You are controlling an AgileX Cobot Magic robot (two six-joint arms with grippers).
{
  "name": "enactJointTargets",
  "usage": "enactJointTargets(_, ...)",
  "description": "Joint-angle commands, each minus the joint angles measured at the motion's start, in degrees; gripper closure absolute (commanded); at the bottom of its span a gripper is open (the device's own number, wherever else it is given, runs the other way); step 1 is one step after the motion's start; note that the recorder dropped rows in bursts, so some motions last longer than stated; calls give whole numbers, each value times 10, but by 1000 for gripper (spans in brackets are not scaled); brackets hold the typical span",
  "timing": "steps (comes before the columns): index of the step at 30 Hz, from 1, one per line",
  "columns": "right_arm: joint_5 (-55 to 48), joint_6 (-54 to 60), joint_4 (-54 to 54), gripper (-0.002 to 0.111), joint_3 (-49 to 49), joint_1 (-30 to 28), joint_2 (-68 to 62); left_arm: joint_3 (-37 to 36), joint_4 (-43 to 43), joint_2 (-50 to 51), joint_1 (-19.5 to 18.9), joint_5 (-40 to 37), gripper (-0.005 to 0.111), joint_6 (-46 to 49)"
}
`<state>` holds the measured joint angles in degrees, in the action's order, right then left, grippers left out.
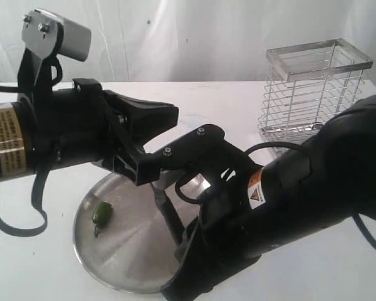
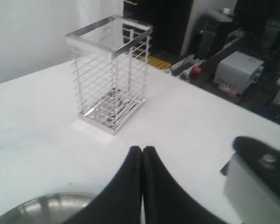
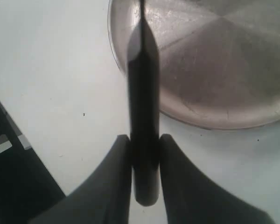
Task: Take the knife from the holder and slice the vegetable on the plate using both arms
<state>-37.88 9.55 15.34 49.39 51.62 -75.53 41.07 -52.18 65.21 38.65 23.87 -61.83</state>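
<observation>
Pick looks done: right gripper pinches the knife by its handle, blade over the plate. Tip contact is unclear, the arm blocks it. The vegetable sits at the plate's 9 o'clock. Above the rim, left gripper is pressed together, empty. Beyond, at 2 o'clock, the holder is empty. Next: left pins the vegetable, blade swings over it.

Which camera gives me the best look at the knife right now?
Right wrist view: the knife is unobstructed, black handle clamped in the right claw, blade reaching over the plate. The exterior view shows only a short stretch of blade, the rest hidden. The left wrist view doesn't show it.
</observation>
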Motion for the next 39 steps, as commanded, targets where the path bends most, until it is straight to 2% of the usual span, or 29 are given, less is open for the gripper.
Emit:
enactJointTargets(1,-4,7,-4,108,2,-4,1,3,-35,-2,4,-87,107,6)
enactJointTargets(10,-2,4,-4,108,2,-4,9,0,-58,15,4,-147,107,15)
enactJointTargets(19,-23,-4,-14,108,2,-4,40,-11,-55,32,4,-133,107,23)
enactJointTargets(24,-44,-29,-122,108,2,-4,40,-3,-49,6,4,-134,107,18)
enactJointTargets(31,-12,-34,-153,108,14,-4,10,17,-44,-61,4,-162,86,3)
enactJointTargets(39,43,-31,-153,108,14,-4,-62,17,-44,-89,4,-220,85,1)
